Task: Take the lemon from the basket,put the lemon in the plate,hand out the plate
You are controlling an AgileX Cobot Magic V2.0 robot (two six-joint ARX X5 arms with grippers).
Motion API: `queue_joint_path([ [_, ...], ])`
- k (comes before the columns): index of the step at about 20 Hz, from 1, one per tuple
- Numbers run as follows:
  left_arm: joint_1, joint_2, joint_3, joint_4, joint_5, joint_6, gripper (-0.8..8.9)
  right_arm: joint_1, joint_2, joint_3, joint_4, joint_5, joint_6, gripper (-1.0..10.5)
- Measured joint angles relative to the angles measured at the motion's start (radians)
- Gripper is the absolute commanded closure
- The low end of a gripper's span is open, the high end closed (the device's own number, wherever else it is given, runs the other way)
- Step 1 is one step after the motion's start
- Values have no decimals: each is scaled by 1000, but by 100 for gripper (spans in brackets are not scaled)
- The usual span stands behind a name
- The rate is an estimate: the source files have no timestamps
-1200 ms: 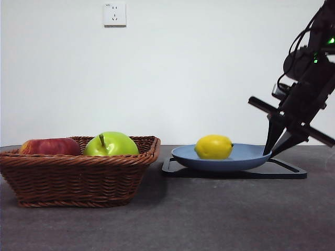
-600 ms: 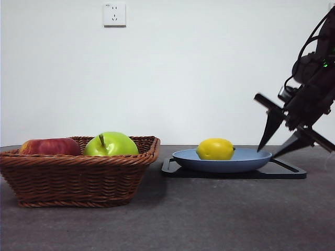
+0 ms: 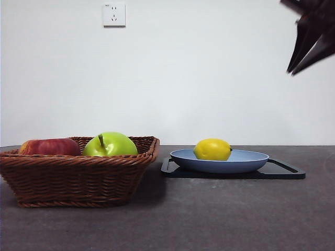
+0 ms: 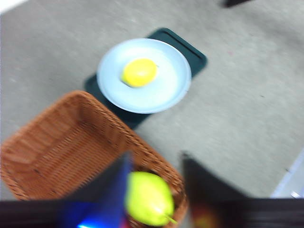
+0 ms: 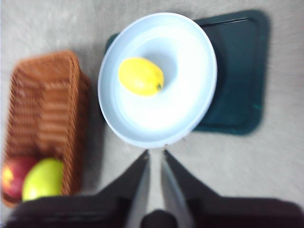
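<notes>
The yellow lemon (image 3: 212,149) (image 4: 139,72) (image 5: 140,76) lies in the light-blue plate (image 3: 246,159) (image 4: 166,90) (image 5: 180,95), left of its middle. The plate rests on a black tray (image 3: 282,171). Left of them stands the wicker basket (image 3: 78,178) (image 4: 52,142) (image 5: 42,104). My right gripper (image 3: 306,52) (image 5: 156,159) hangs high above the plate's right side, jaws shut and holding nothing. My left gripper (image 4: 154,159) hovers open, high above the basket, and is out of the front view.
A green apple (image 3: 111,145) (image 4: 147,197) (image 5: 42,180) and a red apple (image 3: 49,147) (image 5: 12,175) lie in the basket. The black tray (image 5: 237,71) (image 4: 185,47) sticks out past the plate on its right. A white wall with a socket (image 3: 114,14) stands behind.
My right gripper has left the plate's right rim and risen to the top right corner, its jaws closing. The plate and lemon have settled flat on the tray.
</notes>
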Motion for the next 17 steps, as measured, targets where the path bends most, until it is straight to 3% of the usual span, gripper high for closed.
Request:
queue_joint_path([
  [2, 33, 0, 0, 28, -8, 37, 807, 54, -71, 0, -37, 141, -29, 944],
  [5, 118, 0, 0, 29, -67, 77, 807, 184, -176, -1, -77, 428, -42, 944],
  [8, 245, -14, -52, 61, -37, 93, 807, 332, -304, -48, -21, 604, -51, 944],
  [11, 352, -95, -203, 176, 90, 102, 807, 441, -434, -161, 98, 703, -52, 944],
  [13, 389, -187, -317, 277, 149, 101, 807, 481, -520, -259, 194, 723, -51, 944],
  [17, 406, -408, -554, 421, 159, 69, 807, 508, -713, -517, 421, 744, -46, 944],
])
